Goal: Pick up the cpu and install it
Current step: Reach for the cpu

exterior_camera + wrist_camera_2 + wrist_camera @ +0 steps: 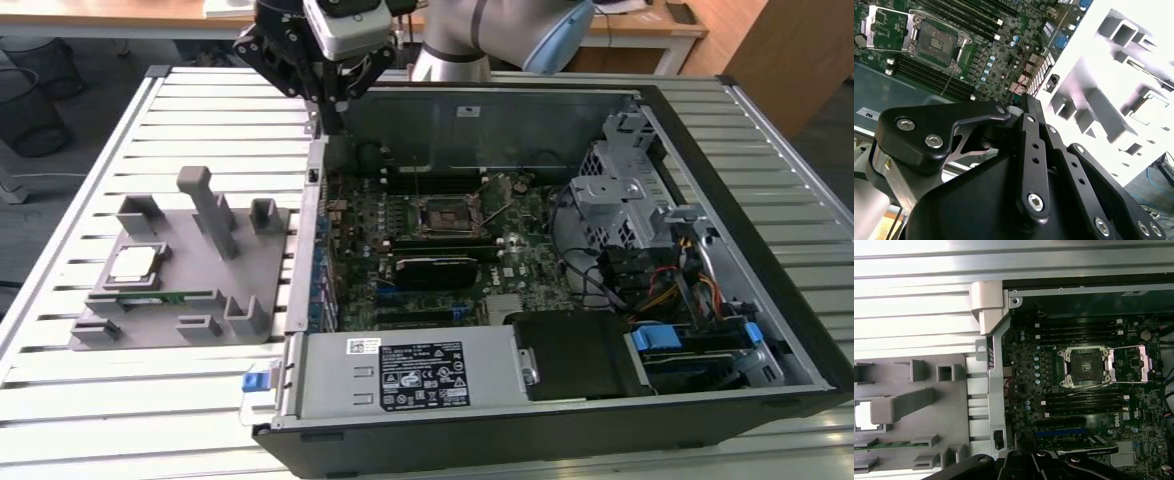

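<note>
The gripper point(330, 118) hung above the far corner of the open computer case point(534, 435), over the wall that faced the grey fixture point(140, 328). Its 2 fingers looked pressed together with nothing between them. The cpu point(134, 263) lay flat in a recess of the fixture, on the exterior view's left, well apart from the gripper; in the first wrist view it showed as a bright square point(861, 416). A green memory stick point(163, 297) lay just beside it. The motherboard's socket point(1088, 365) point(936, 42) had its metal frame swung open in both wrist views
</note>
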Available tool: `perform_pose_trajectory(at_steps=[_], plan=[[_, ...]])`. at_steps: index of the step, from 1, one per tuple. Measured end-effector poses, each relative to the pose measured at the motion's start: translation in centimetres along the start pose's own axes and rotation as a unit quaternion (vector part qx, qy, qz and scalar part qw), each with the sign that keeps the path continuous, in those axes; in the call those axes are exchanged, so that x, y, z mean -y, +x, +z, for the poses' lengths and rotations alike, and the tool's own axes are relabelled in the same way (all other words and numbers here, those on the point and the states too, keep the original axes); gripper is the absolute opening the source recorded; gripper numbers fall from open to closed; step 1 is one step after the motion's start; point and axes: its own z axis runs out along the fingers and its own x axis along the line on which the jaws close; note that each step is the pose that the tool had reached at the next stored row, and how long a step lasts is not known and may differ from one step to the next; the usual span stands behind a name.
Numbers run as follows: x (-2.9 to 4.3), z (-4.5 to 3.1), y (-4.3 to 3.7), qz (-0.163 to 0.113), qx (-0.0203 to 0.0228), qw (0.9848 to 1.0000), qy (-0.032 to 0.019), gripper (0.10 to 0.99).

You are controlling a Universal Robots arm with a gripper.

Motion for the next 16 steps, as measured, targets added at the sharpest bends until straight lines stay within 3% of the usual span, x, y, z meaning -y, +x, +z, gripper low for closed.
perform_pose_trajectory(at_steps=[16], plan=[[0.07, 0.06, 0.95, 0.000, 0.0000, 1.0000, 0.0000, 0.106]])
